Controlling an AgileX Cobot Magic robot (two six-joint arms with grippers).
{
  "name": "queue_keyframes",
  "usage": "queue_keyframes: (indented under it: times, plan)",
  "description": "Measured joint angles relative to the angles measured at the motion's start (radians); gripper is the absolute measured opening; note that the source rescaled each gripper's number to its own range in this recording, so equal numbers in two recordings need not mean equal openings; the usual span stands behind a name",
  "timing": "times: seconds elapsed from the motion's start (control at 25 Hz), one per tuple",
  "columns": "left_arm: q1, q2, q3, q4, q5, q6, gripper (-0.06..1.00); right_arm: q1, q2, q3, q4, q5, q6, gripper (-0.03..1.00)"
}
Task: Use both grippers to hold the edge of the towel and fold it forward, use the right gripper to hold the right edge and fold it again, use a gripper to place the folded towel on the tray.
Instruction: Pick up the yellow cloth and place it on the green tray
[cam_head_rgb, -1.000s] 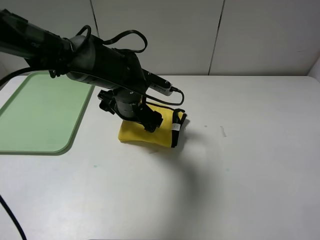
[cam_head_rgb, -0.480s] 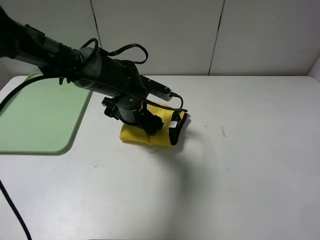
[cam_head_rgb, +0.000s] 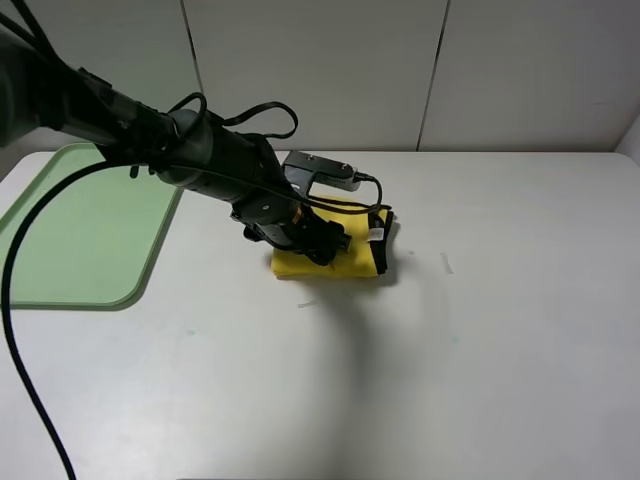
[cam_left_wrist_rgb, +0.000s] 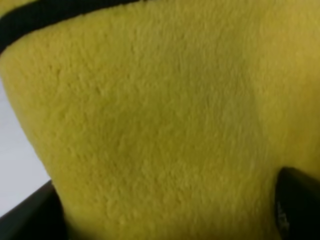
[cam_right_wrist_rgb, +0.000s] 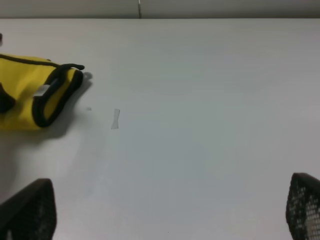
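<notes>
Left jaws: set wide and pressed down on the folded towel (cam_left_wrist_rgb: 165, 125), with plush filling the gap between them; cannot tell whether they pinch it. The towel rests on the bench (cam_head_rgb: 500, 330), its black edge (cam_head_rgb: 382, 255) and white tag (cam_head_rgb: 375, 236) on the side away from the left arm. Right jaws: apart, holding nothing, over bare bench, the towel well ahead and off to one side. The tray (cam_head_rgb: 80, 230) lies off to the left, well apart from the left jaws and the towel.

You are looking at a lab-style robot test cell: a plain white worktop (cam_head_rgb: 500, 380) is standing against seamed white wall panels (cam_head_rgb: 530, 70).
</notes>
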Motion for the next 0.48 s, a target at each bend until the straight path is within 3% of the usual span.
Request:
queue_keyframes:
  times: [0.16,0.28,0.32,0.44,0.48]
  plan:
    - [0.001,0.011,-0.001,-0.030,-0.043,-0.001,0.77,0.000,0.000,0.000,0.000,0.000,0.000,1.00]
    - [0.001,0.014,-0.001,-0.030,-0.044,0.001,0.67,0.000,0.000,0.000,0.000,0.000,0.000,1.00]
    - [0.001,0.014,-0.001,-0.034,-0.051,0.001,0.59,0.000,0.000,0.000,0.000,0.000,0.000,1.00]
    - [-0.012,0.020,-0.006,-0.043,-0.074,0.002,0.19,0.000,0.000,0.000,0.000,0.000,0.000,1.00]
    - [-0.013,0.020,-0.007,-0.044,-0.074,0.003,0.16,0.000,0.000,0.000,0.000,0.000,0.000,1.00]
